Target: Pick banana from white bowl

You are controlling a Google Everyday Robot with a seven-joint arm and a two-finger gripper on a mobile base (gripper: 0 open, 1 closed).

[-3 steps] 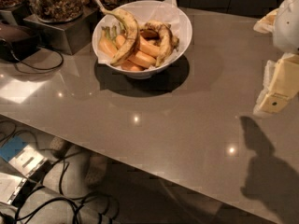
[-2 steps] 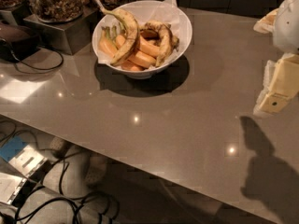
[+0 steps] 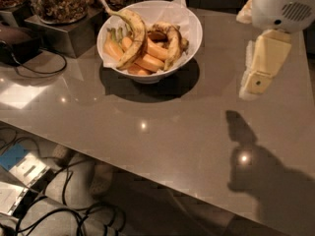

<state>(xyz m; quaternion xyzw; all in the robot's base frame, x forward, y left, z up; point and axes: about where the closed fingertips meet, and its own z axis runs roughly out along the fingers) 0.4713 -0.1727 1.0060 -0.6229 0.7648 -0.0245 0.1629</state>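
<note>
Frankly, hanging at the table's right edge, the gripper (image 3: 260,69), open and empty, might drag the neighbouring mottled fruit (image 3: 156,32) out with the banana (image 3: 173,44) if it reached into the far-edge white bowl (image 3: 147,76).

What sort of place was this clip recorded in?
Probably an office snack counter or kitchenette: a grey countertop holds a white bowl of bananas, with jars of nuts behind. The robot's claw hangs over the counter at the right of the view, apart from the bowl.
</note>
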